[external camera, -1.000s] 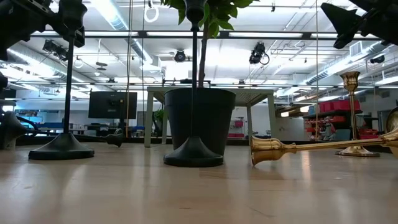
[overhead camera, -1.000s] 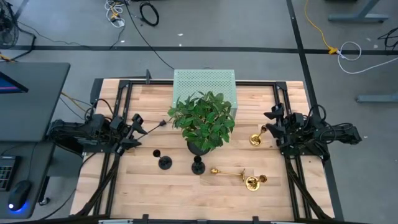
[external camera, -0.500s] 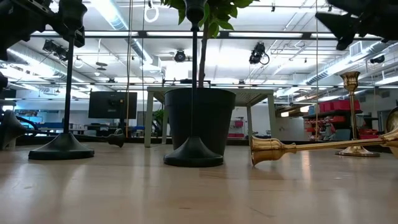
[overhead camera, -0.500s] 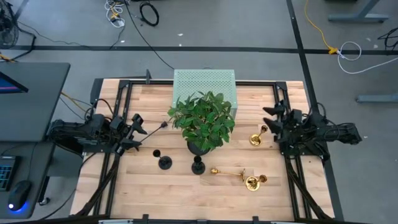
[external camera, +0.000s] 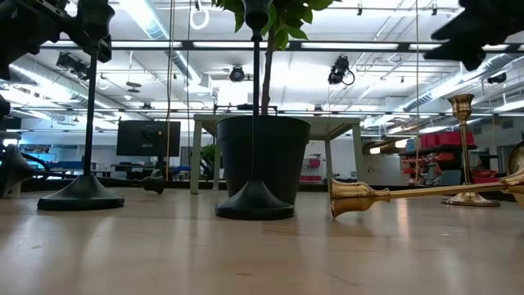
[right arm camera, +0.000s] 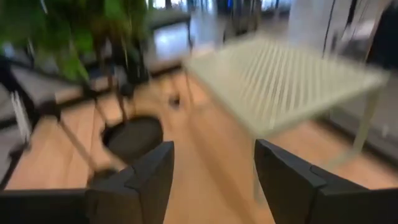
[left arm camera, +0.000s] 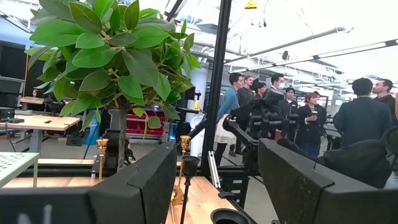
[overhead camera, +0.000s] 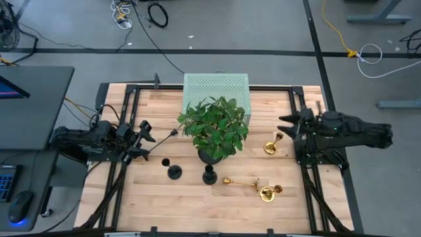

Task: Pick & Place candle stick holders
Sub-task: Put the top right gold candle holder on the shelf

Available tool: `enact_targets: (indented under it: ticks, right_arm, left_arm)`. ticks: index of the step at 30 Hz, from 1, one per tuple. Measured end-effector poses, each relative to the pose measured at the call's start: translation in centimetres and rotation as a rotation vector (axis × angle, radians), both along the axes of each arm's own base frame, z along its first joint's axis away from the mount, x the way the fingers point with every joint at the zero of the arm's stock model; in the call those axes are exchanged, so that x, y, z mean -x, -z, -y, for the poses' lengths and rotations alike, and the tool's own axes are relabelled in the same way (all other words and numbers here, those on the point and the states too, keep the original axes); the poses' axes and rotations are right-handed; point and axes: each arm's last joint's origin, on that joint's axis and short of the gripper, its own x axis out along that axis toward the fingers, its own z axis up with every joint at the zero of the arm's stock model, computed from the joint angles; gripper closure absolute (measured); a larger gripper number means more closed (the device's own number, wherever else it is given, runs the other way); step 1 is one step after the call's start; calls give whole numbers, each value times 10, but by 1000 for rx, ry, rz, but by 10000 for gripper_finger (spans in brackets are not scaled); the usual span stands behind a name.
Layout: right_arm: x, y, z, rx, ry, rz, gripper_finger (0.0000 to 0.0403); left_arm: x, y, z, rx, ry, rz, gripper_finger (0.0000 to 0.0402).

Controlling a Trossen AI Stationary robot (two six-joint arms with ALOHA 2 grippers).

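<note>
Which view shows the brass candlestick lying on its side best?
The low view: the fallen brass candlestick lies across the table in plain profile. The high view shows it small from above, in front of the plant. Neither wrist view clearly shows it.

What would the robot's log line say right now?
left gripper: open, waiting | right gripper: open, empty, near upright gold candlestick | holders untouched

Robotics lab or open workshop hall. Wooden table (overhead camera: 164,197) on black metal frame, grey floor with loose cables (overhead camera: 154,13). Beyond the table: exposed ceiling pipes and strip lights (external camera: 155,16), a monitor (external camera: 148,138), workbenches, red bins (external camera: 442,141). Group of people (left arm camera: 298,118) standing in the background.
</note>
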Motion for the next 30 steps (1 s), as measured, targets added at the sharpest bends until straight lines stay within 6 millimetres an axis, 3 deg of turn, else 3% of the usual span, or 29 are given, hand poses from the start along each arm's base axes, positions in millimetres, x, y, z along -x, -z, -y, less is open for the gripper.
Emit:
enact_targets:
  ticks: [6, 12, 23, 30]
  right_arm:
    - [-5, -4, -3, -166, -2, -292, 182]
    - [7, -18, -3, -286, 83, -486, 207]
    - [8, 6, -5, -390, 125, -629, 231]
    - [1, 11, -6, -415, 105, -601, 231]
  left_arm:
    - [0, 0, 0, 0, -1, 0, 175]
    - [0, 0, 0, 0, -1, 0, 175]
    - [0, 0, 0, 0, -1, 0, 175]
    - [0, 0, 0, 0, 0, 0, 175]
